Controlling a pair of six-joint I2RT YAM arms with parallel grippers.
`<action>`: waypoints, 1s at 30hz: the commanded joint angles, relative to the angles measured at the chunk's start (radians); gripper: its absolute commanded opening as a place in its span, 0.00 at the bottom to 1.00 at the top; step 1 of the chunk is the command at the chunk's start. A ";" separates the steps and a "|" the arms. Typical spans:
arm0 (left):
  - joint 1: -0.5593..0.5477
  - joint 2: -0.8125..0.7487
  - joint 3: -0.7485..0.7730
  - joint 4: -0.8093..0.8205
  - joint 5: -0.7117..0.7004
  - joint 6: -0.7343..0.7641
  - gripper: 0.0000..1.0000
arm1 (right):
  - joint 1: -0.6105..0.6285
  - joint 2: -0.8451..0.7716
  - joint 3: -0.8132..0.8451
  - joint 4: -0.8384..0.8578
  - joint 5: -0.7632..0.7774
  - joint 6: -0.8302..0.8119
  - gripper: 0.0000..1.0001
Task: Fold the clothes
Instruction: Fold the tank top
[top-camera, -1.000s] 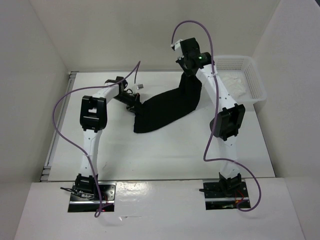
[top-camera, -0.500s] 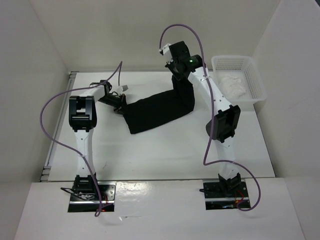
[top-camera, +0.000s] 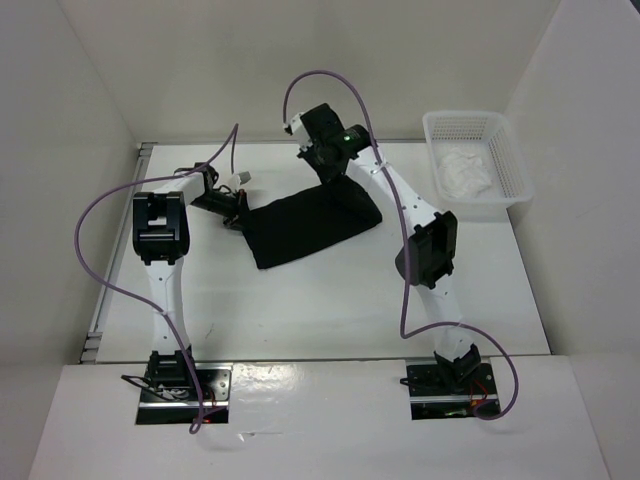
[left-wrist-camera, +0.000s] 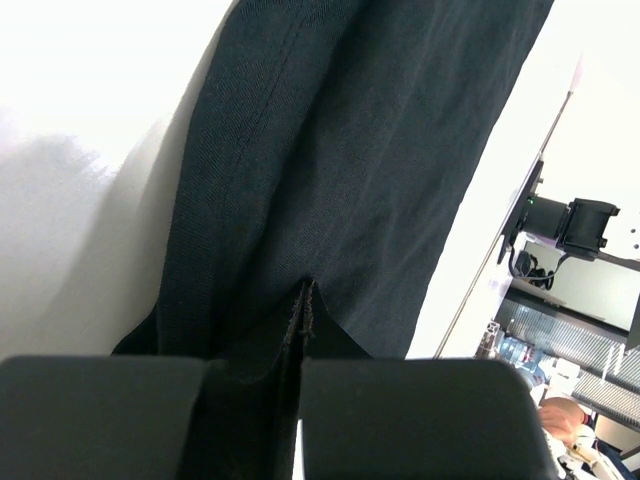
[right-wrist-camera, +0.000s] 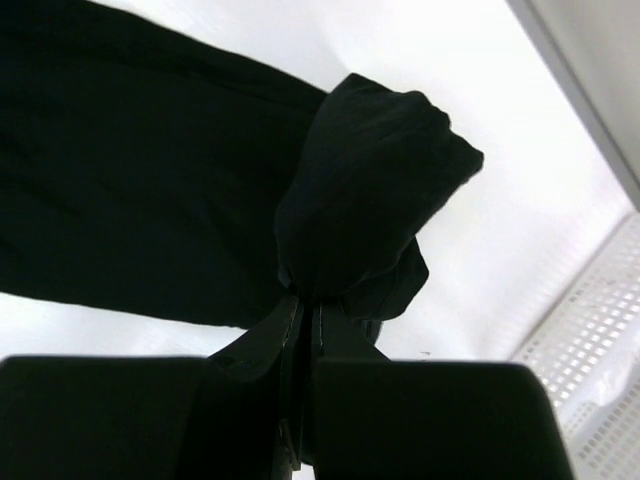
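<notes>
Pinching the black T-shirt (top-camera: 300, 225) at both ends, we have the left gripper (left-wrist-camera: 303, 335) clamped on one edge low over the table (top-camera: 300, 310). The right gripper (right-wrist-camera: 303, 320) is closed on a bunched wad of cloth and appears lifted at the far side. The shirt's middle lies on the table between them (a dark band, not yet spread flat). Our worry is that the right pinch holds several layers. A tug could slip one free, or the fold could land crooked and creased.
</notes>
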 joint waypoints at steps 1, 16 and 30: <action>0.005 -0.002 -0.025 0.029 -0.114 0.055 0.00 | 0.024 -0.003 0.004 -0.006 -0.016 0.038 0.00; 0.005 -0.002 -0.034 0.029 -0.105 0.055 0.00 | 0.086 -0.068 -0.018 0.015 0.068 0.019 0.00; 0.005 -0.002 -0.034 0.029 -0.105 0.065 0.00 | 0.132 -0.087 -0.019 0.034 0.091 0.010 0.00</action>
